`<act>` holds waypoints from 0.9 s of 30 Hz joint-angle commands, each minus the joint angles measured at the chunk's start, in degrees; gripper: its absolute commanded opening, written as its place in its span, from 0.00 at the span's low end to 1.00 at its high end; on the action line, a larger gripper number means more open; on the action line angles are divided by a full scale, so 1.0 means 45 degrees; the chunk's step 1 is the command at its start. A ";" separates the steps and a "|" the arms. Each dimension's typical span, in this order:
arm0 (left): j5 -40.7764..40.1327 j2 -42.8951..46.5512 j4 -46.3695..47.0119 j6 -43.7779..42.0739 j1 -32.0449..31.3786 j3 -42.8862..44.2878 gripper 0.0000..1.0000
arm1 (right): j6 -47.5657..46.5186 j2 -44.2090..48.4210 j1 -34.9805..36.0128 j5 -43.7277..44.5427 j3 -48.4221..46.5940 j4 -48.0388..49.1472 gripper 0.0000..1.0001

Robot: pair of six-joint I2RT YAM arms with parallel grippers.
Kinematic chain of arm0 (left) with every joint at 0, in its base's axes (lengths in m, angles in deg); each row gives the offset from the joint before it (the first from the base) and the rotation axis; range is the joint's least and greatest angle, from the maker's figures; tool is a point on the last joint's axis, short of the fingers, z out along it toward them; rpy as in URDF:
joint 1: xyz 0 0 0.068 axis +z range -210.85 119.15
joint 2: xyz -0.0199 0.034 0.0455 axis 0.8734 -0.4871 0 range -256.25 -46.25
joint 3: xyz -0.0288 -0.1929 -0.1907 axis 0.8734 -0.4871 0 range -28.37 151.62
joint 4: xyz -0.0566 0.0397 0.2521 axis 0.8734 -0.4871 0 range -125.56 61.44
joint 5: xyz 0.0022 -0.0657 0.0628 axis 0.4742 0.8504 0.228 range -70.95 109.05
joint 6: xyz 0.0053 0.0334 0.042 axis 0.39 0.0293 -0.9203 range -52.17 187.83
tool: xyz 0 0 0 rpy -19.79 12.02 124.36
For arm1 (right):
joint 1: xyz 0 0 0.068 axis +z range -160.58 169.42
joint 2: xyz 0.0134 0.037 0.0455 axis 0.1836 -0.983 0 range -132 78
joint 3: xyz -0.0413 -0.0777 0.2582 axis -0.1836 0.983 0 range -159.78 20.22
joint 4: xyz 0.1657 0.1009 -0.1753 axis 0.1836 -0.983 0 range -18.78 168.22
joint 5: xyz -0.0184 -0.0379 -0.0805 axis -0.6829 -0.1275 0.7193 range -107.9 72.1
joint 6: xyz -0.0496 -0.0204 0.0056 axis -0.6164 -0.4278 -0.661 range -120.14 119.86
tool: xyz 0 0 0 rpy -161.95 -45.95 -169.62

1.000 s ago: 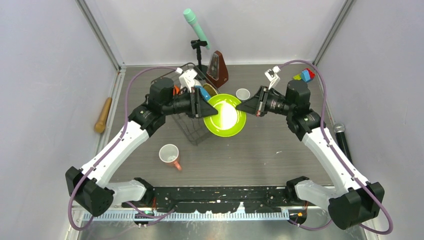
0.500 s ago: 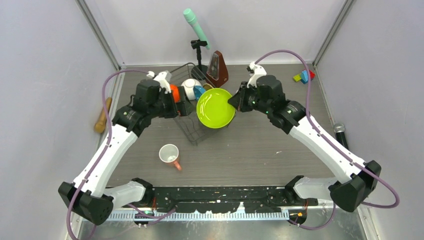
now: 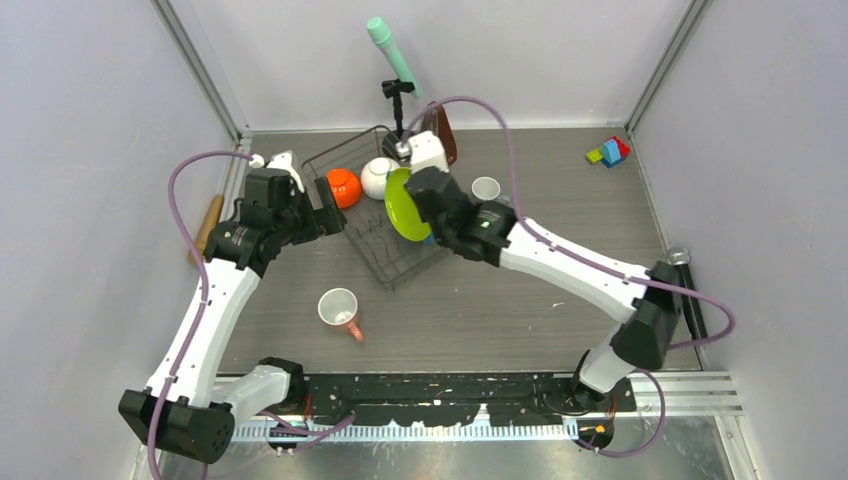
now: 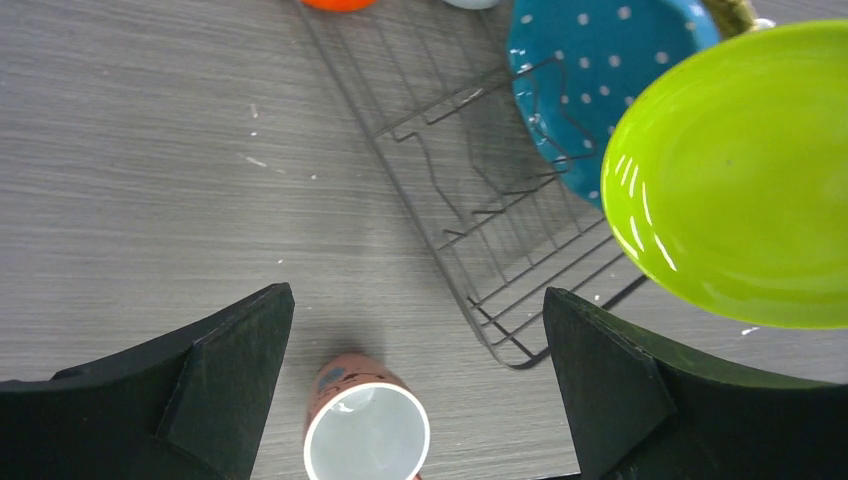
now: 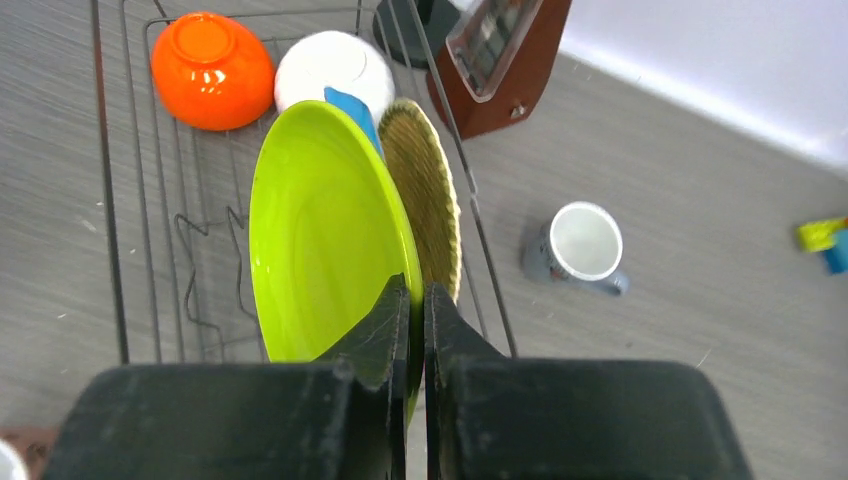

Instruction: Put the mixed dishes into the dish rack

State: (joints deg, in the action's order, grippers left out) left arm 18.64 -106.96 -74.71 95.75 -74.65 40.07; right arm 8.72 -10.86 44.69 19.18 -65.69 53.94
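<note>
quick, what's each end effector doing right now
Left end effector: open, holding nothing.
Right end effector: closed on the rim of the lime green plate.

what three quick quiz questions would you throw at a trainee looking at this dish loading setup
1. True or false: the right gripper grips the green plate by its rim.
2. Which mugs are outside the rack? A only the pink one, B only the grey one, C both.
3. How many bowls are in the rack, and what colours are they?

Key
1. True.
2. C: the pink mug and the grey mug are both on the table.
3. Two: the orange bowl and the white bowl.
</note>
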 commanded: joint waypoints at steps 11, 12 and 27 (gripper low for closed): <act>-0.1119 0.0863 0.0748 0.0051 0.0352 -0.1550 1.00 | -0.7501 -0.4382 0.1726 0.4836 -0.2791 0.4682 0.00; -0.1138 0.0884 0.0825 0.0056 0.0347 -0.1632 1.00 | -0.7767 -0.4456 0.1724 0.4751 -0.2648 0.5016 0.00; -0.0835 0.1012 0.1001 0.0091 0.0348 -0.1960 1.00 | -0.7553 -0.5107 0.1625 0.4577 -0.1642 0.5520 0.00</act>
State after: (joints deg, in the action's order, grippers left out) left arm 14.58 -103.53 -72.76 95.89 -73.41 31.26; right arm -26.25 -34.29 52.23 38.56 -75.00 75.67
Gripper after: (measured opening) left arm 0.995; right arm 0.073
